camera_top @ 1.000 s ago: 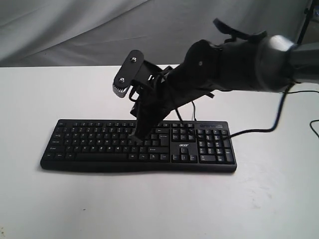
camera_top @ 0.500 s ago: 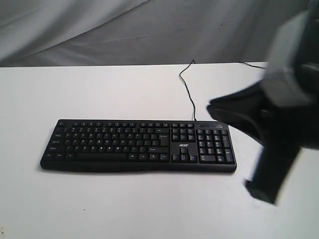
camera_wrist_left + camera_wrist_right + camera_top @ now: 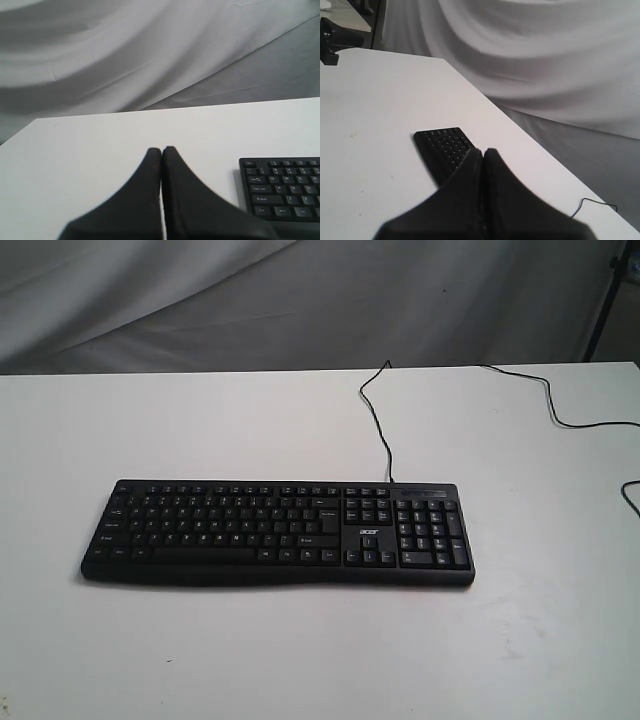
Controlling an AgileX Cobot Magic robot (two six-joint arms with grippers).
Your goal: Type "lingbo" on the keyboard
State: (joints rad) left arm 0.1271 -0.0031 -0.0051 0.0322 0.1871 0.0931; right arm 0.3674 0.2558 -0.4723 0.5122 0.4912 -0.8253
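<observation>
Off exterior view: left tool [image 3: 161, 150], right tool [image 3: 483, 151]

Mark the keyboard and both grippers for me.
keyboard [image 3: 230, 525], exterior view, on the letter keys.
left gripper [image 3: 161, 149], left wrist view, where the shut fingertips meet.
right gripper [image 3: 483, 150], right wrist view, where the shut fingertips meet.

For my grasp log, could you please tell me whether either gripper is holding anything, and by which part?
Nothing is held: the left gripper and the right gripper are both shut with nothing between their fingers, clear of the keyboard.
</observation>
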